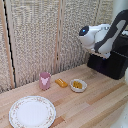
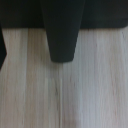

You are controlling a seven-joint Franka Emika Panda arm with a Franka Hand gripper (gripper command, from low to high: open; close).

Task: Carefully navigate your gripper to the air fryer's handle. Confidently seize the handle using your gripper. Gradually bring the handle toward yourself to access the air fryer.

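- Air fryer (image 1: 111, 62) sits at the exterior view's right, at the far end of the wooden table (image 1: 95, 105), a black box w/ its upper part hidden behind the arm.
- Arm hangs over and in front of the fryer; wrist end is the white rounded part up near the fryer's top. The gripper itself can't be picked out in the exterior view, too blurred and small.
- Wrist view: handle (image 2: 62, 30) fills the middle as a dark tapered bar sticking out from the fryer's dark front panel, w/ pale wood grain of the table beneath it.
- Key relation: handle lies straight ahead of the wrist cam, centred in its view, so it sits about on the gripper's line. Long axis of the bar runs out from the panel, narrowing to a blunt free end that reaches over the table.
- Judgement: looks close, since the bar takes up a big share of the wrist view, but contact can't be confirmed.
- Gripper state: open. The exterior view doesn't resolve the fingers, but by the wrist view it's not clamped on the bar.
- Next move, as a guess: close on the bar across its width, then pull along the bar's own axis, away from the panel, slow and straight so the drawer doesn't bind.
- Elsewhere on the table, well apart from the fryer: pink cup (image 1: 45, 80), small bowl (image 1: 78, 85), patterned plate (image 1: 32, 111). None in the pull path, by the look of it.
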